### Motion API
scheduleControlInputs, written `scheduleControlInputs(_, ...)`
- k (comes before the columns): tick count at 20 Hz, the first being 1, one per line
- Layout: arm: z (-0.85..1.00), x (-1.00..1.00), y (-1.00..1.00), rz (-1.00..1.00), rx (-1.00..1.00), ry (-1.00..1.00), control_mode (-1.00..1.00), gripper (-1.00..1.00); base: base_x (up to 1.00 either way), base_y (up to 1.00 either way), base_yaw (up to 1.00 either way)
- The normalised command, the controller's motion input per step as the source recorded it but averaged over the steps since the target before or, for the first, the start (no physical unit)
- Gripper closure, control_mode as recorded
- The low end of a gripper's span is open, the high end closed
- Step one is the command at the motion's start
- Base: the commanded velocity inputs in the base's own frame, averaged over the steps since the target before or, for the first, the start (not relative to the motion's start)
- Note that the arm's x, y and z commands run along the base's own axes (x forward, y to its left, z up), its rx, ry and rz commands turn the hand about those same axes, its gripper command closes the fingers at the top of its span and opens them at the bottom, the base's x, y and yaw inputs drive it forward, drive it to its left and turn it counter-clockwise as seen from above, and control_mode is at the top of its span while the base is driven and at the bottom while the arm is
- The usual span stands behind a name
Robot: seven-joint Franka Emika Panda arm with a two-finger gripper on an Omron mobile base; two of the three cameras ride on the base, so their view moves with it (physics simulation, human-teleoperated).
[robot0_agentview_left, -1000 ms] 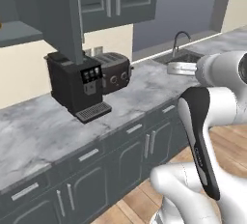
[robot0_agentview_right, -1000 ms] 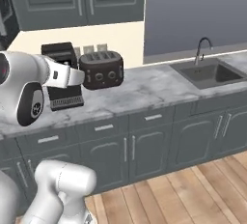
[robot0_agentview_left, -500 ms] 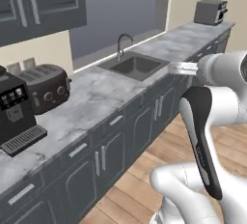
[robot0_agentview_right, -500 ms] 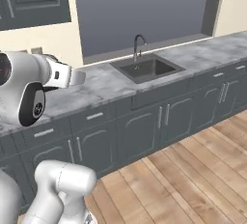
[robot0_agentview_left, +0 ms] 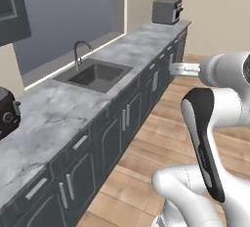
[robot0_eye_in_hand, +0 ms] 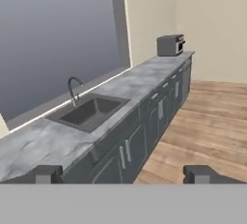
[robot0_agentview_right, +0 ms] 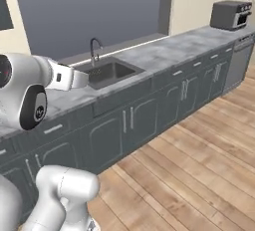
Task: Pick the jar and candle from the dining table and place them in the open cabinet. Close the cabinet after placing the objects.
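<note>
Your two-finger gripper (robot0_eye_in_hand: 123,175) stands wide apart and empty: in the hand view its two dark fingertips (robot0_eye_in_hand: 44,174) rise far from each other at the bottom, with nothing between them. You are looking along a long grey-white marble-veined counter (robot0_eye_in_hand: 43,143) that runs away toward a beige wall, with dark grey panelled cabinet fronts (robot0_eye_in_hand: 140,141) and slim silver handles beneath it. A dark rectangular sink basin (robot0_eye_in_hand: 89,112) is sunk into the counter near its back edge, and a curved chrome faucet (robot0_eye_in_hand: 73,89) rises just behind it, in front of a large grey window pane (robot0_eye_in_hand: 53,35). At the far end of the counter, close to the corner of the room, a boxy dark grey microwave-like oven (robot0_eye_in_hand: 170,45) sits on the top. In the left base view the white arm (robot0_agentview_left: 215,123) with its dark joint cover rises from the lower right, its wrist reaching out over the wooden plank floor (robot0_agentview_left: 161,143) beside the counter's front edge; at the near left edge of that counter you can see part of a dark rounded toaster (robot0_agentview_left: 7,118). In the right base view the arm's white forearm crosses in front of the sink, and the oven stands at the far right end of the counter. None of these views lets you tell where the jar, the candle, the dining table or the open cabinet stand
</note>
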Motion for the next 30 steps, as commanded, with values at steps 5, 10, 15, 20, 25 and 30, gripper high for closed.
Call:
scheduleControlInputs(5,0.00,0.00,0.00,0.00,0.00,0.00,1.00,-1.00,0.35,-0.35,-0.43)
scheduleControlInputs(10,0.00,0.00,0.00,0.00,0.00,0.00,1.00,-1.00,0.55,-0.23,-0.40)
scheduleControlInputs(15,0.00,0.00,0.00,0.00,0.00,0.00,1.00,-1.00,0.59,-0.10,-0.41)
scheduleControlInputs(20,0.00,0.00,0.00,0.00,0.00,0.00,1.00,-1.00,0.61,-0.07,-0.39)
scheduleControlInputs(25,0.00,0.00,0.00,0.00,0.00,0.00,1.00,-1.00,0.57,-0.01,-0.39)
scheduleControlInputs(30,0.00,0.00,0.00,0.00,0.00,0.00,1.00,-1.00,0.55,0.05,-0.39)
